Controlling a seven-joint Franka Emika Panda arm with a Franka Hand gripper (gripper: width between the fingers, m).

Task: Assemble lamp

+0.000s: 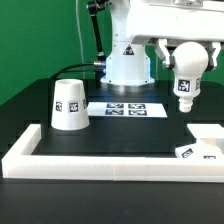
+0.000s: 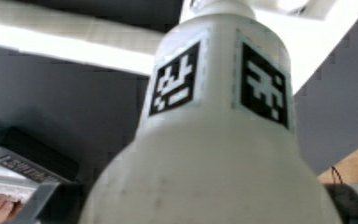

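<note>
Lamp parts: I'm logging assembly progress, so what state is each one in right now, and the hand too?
Bulb: gripped at its round end, stem pointing down, clear of the table, not fitted to anything.
Hand: shut on the bulb.
Shade: standing on the table, wide end down, untouched.
Base block: resting on the table, nothing fitted in it.

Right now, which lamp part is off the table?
The bulb, held in the gripper at the exterior view's right; the shade and base sit on the table.
</note>
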